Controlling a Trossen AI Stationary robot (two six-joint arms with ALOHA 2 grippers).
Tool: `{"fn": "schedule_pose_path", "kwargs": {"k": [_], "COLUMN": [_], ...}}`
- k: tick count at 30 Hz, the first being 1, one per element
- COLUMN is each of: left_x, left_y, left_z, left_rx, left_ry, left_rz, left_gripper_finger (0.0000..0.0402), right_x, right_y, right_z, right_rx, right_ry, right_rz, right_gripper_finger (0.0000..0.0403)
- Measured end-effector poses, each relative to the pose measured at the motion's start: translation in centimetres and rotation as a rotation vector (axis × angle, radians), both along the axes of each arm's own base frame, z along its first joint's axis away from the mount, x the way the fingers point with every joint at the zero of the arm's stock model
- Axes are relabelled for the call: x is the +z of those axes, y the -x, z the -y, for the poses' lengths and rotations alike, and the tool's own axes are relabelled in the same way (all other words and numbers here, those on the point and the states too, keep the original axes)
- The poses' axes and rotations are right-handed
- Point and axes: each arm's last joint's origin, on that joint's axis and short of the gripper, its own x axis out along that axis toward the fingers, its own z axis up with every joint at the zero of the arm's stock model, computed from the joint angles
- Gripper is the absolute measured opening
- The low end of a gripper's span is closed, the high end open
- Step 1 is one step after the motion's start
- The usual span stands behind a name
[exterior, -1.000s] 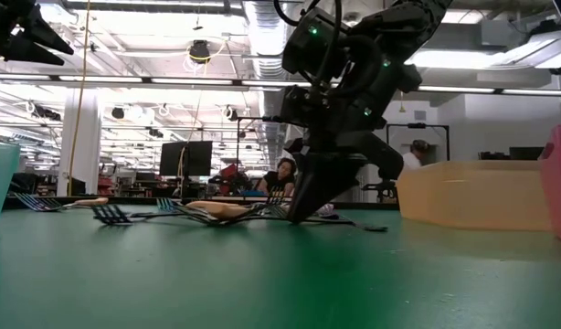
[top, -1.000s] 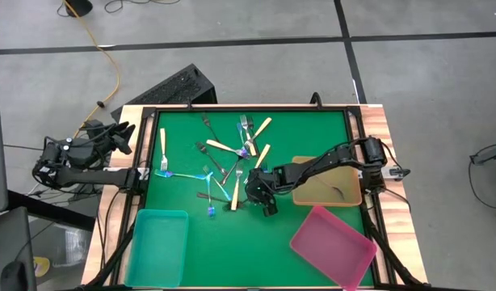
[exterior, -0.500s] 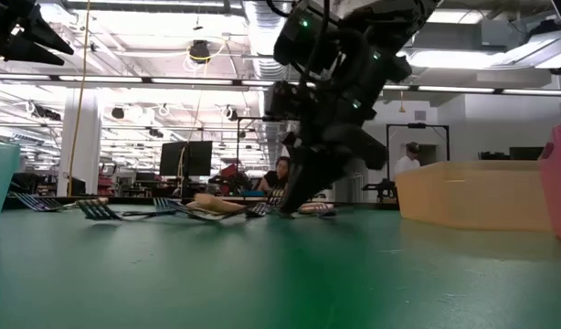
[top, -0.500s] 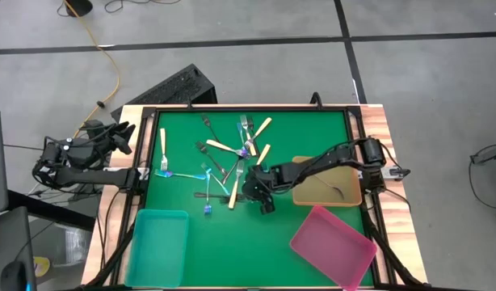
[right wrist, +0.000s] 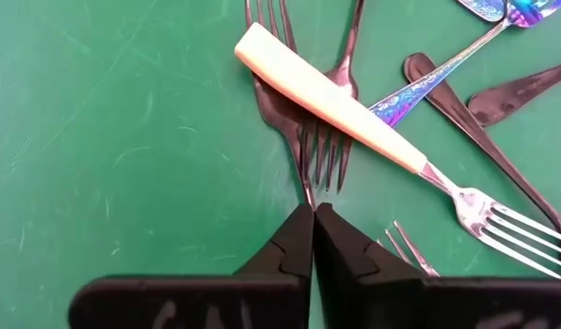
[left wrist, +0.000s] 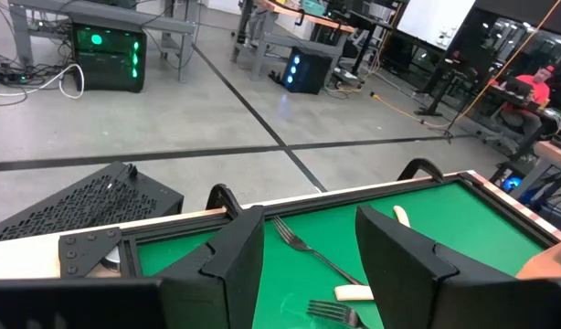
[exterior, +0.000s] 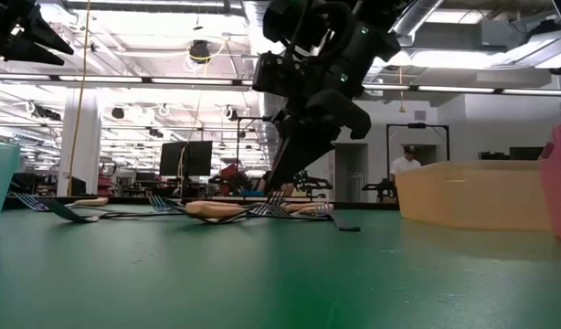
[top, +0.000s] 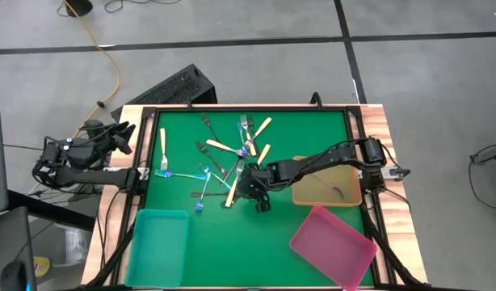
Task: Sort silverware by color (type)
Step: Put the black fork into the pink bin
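I see the right gripper (right wrist: 312, 224) clenched on a dark fork (right wrist: 294, 137) amid the silverware (top: 232, 158). The left gripper (left wrist: 308, 260) hangs released off the tabletop (top: 313, 145).

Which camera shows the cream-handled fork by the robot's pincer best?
The right wrist view: the cream-handled fork fills it, crossing dark forks. The high view shows a small pale sliver; the low view a flat shape; the left wrist view misses it.
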Motion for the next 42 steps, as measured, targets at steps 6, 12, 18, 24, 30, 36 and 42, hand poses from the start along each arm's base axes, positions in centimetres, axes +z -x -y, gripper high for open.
{"fn": "schedule_pose_path", "kwargs": {"k": [6,12,18,24,30,36,42], "left_x": [0.0,0.0,0.0,0.0,0.0,0.0,0.0], "left_y": [0.0,0.0,0.0,0.0,0.0,0.0,0.0], "left_z": [0.0,0.0,0.0,0.0,0.0,0.0,0.0], "left_rx": [0.0,0.0,0.0,0.0,0.0,0.0,0.0], "left_ry": [0.0,0.0,0.0,0.0,0.0,0.0,0.0], "left_rz": [0.0,0.0,0.0,0.001,0.0,0.0,0.0], "left_gripper_finger": [0.0158,0.0158,0.0158,0.0158,0.0158,0.0158,0.0158], "right_x": [0.0,-0.1,-0.7,-1.8,-1.7,-1.8,-1.7], "right_y": [0.0,-0.2,-0.6,-0.9,-1.0,-1.0,-1.2], "right_z": [0.0,0.0,-0.1,0.0,0.8,1.6,1.6], "right_rx": [-0.001,0.001,0.02,0.036,0.024,0.018,0.023], "right_ry": [-0.004,-0.006,0.004,0.017,0.018,-0.017,-0.027], "right_rz": [0.003,0.006,0.024,0.017,0.032,0.027,0.041], "right_gripper_finger": [0.0076,0.0138,0.0186,0.0189,0.0185,0.0184,0.0184]}}
